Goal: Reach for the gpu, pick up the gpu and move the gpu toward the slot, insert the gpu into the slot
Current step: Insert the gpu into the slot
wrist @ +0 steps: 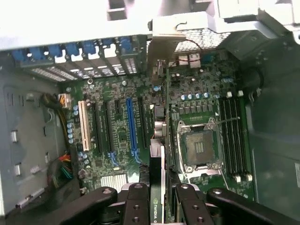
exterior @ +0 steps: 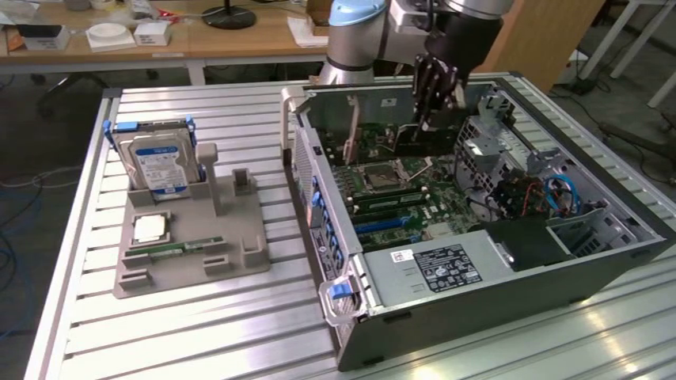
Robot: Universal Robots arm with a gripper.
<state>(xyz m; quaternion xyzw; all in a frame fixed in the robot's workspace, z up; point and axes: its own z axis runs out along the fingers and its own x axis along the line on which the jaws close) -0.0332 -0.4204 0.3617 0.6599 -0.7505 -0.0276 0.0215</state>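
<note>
My end effector [wrist: 158, 194] clenched on gpu [wrist: 157, 209] | I hold it edge-down to meet slot [wrist: 131, 124] | exterior view: 1 o'clock of socket [exterior: 381, 179]

Ext view:
- Table [exterior: 211, 332]: silver, ribbed in parallel slats.
- Tray [exterior: 190, 245]: flat grey, at 9 o'clock of case [exterior: 507, 309]. Case shell dk grey/black.
- Hard drive [exterior: 158, 162]: silver, label blue + white. Its rails [exterior: 148, 127] blue.
- Memory stick [exterior: 174, 249]: green.
- Motherboard [exterior: 407, 198]: green.
- PSU [exterior: 423, 269]: silver w/ black label, white print.
- Cables [exterior: 560, 194] at 3 o'clock of board: blue, red.
- Arm [exterior: 354, 16]: grey w/ pale blue cap.
- Gripper [exterior: 431, 111]: black.
- Gpu [exterior: 428, 142]: black.

Wrist view:
- Gpu edge black w/ green logo strip. Bracket [wrist: 161, 44] silver.
- Blue slot [wrist: 131, 124]. Neighbour slots black, one cream slot [wrist: 83, 124].
- Wires [wrist: 63, 168]: yellow, red, orange.
</note>
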